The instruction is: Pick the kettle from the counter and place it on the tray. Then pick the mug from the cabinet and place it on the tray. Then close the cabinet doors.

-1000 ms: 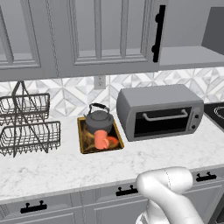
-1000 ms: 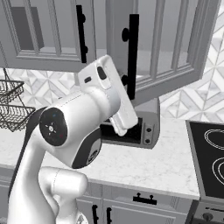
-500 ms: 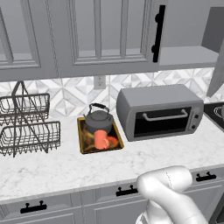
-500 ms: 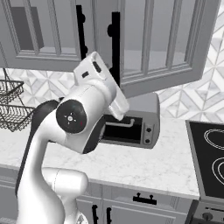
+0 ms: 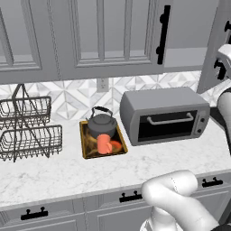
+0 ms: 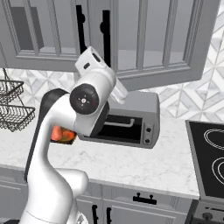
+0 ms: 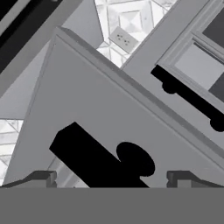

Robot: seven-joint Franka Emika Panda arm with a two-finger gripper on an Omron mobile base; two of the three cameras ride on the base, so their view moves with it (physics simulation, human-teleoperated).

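Cabinet doors (image 7: 109, 113): remaining item. The tool (image 7: 111, 178) is standing with tips apart, gripping nothing, and is facing one door panel close up. That door's black bar handle (image 7: 94, 162) is lying between the tips, probably not yet touched, its long axis running diagonally. Kettle (image 5: 101, 124) and mug (image 5: 105, 144) are sitting on the tray (image 5: 86, 151).

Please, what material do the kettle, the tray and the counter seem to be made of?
The kettle looks like dark grey metal with a dull sheen, its arched handle black, perhaps plastic. The tray has a golden-brown rim, possibly wood or brass; which one, the rendering does not show. The counter looks like polished white stone, marble-like, because of its grey veining.
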